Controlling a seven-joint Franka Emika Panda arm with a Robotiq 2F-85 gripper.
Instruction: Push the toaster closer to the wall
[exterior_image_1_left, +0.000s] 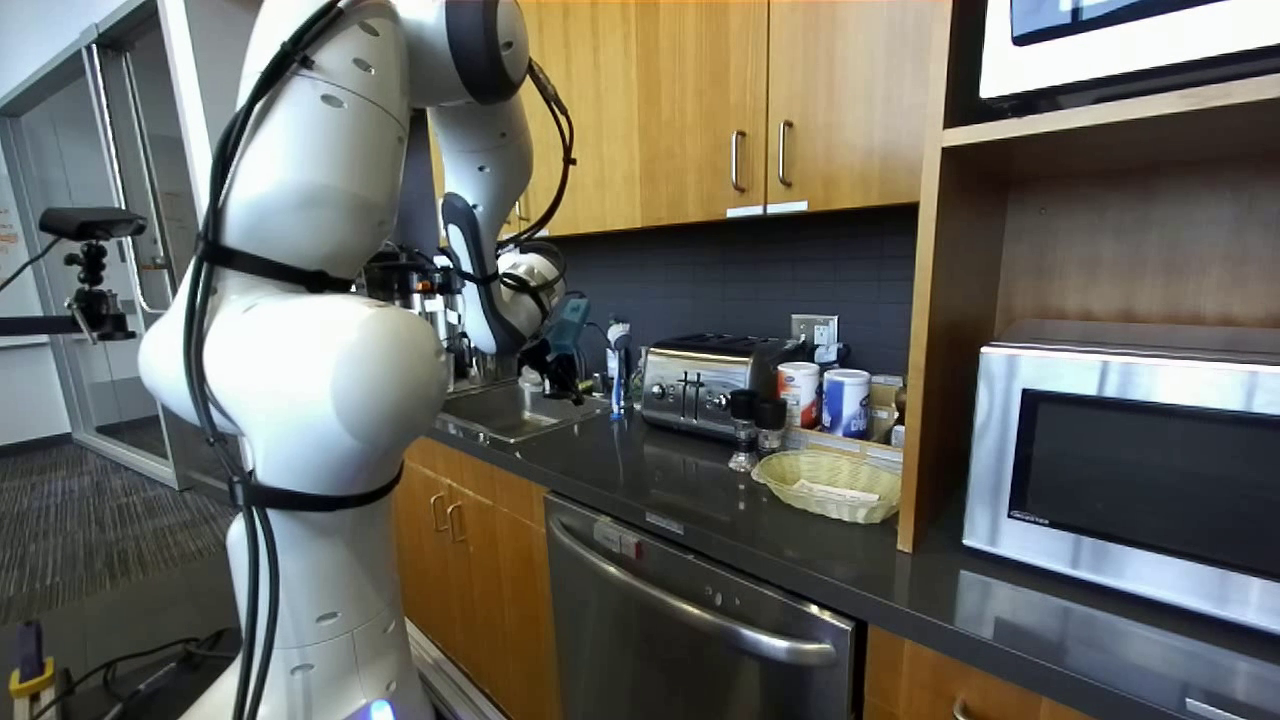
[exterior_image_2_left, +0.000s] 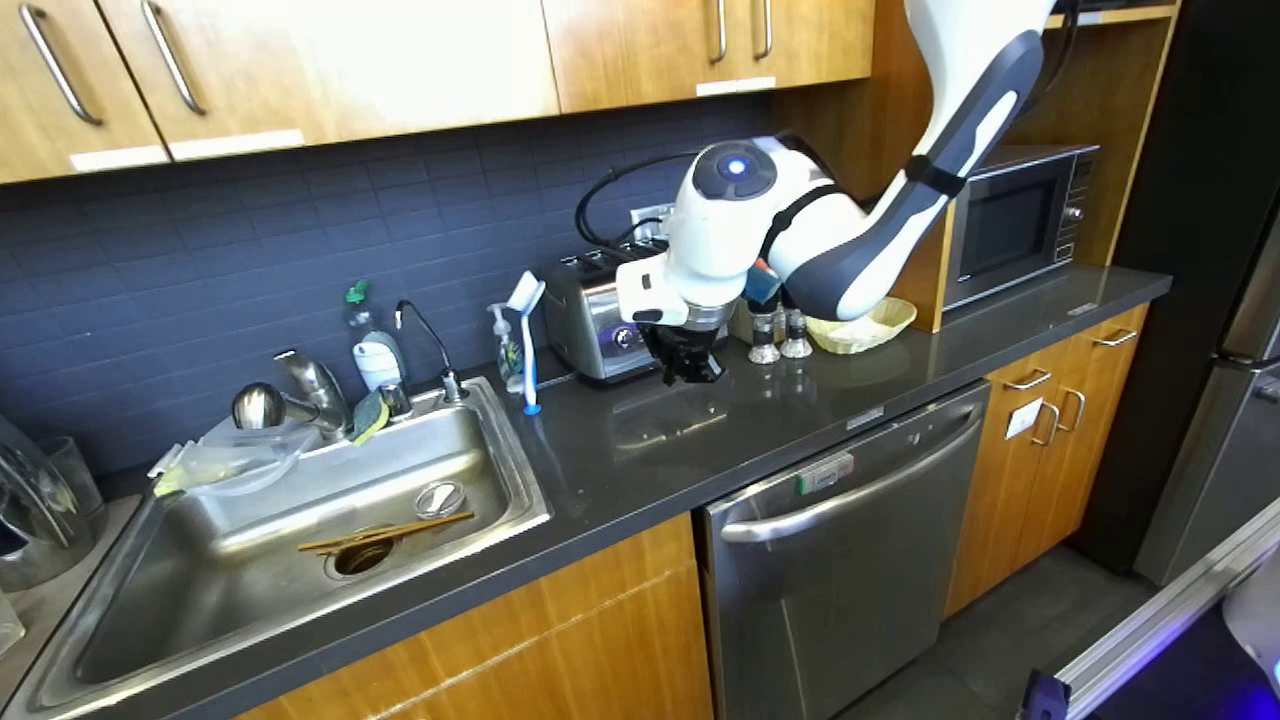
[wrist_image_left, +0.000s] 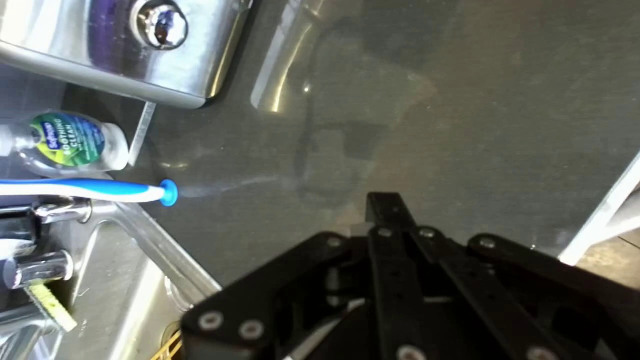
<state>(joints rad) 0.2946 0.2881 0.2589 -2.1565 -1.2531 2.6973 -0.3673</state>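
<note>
The toaster (exterior_image_1_left: 690, 385) is a shiny silver box with a dark top and front knobs and levers. It stands on the counter near the dark tiled wall (exterior_image_1_left: 690, 280). In an exterior view the toaster (exterior_image_2_left: 590, 315) is partly hidden behind the arm, with the wall (exterior_image_2_left: 400, 240) behind it. The wrist view shows a front corner of the toaster (wrist_image_left: 115, 65) with one knob, at upper left. My gripper (wrist_image_left: 387, 210) is shut and empty above the dark counter, in front of the toaster and apart from it. It also shows in both exterior views (exterior_image_1_left: 565, 385) (exterior_image_2_left: 695, 372).
A soap bottle (wrist_image_left: 75, 140) and an upright blue-white brush (exterior_image_2_left: 527, 345) stand beside the toaster, near the sink (exterior_image_2_left: 520, 490). Salt and pepper grinders (exterior_image_1_left: 743, 430), canisters (exterior_image_1_left: 846, 402) and a wicker basket (exterior_image_1_left: 835, 485) are on its other side. A microwave (exterior_image_1_left: 1130, 440) stands further along.
</note>
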